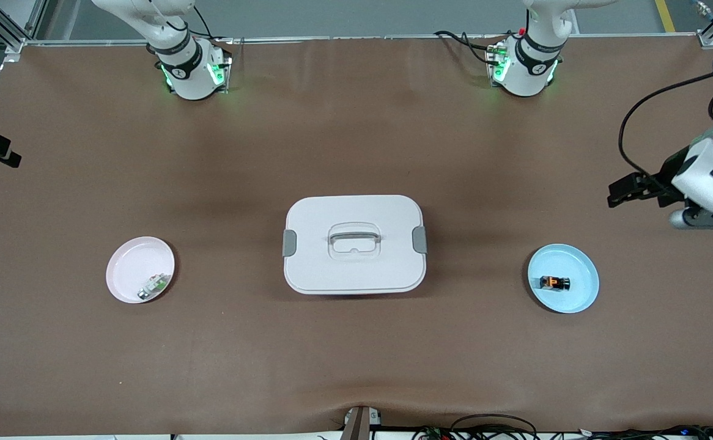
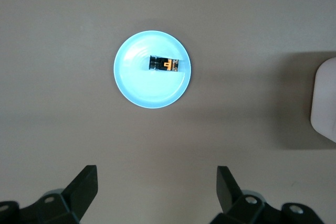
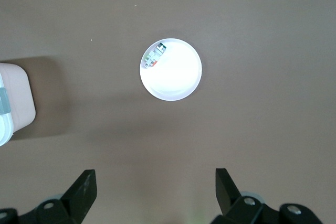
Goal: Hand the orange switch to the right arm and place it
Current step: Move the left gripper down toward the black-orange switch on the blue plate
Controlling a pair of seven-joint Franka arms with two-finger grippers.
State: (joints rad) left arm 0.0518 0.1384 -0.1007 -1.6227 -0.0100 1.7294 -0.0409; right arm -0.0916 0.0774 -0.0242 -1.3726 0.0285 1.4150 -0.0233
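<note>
Brown matte tabletop [image 1: 356,366], robot bases along its top edge. Toward the left arm's end sits a round light-blue plate [image 1: 580,299]; in it lies the orange switch [image 1: 554,283], a tiny black rectangular block with its orange face up. Its long axis runs roughly parallel to the tabletop's long edges.

The left gripper [image 2: 157,192] hangs high above the tabletop near the plate, jaws spread wide, empty; in its wrist view the switch's long axis lies along the line between the two fingers, so wrist rotation looks needed. Left arm is clearly nearer the switch.

The right gripper [image 3: 156,190] is also wide open and empty, over a round pale-pink plate [image 1: 125,287] holding a small green-white-silver part [image 1: 153,286]. A white lidded plastic box with grey latches [image 1: 354,244] sits mid-tabletop between the plates.
</note>
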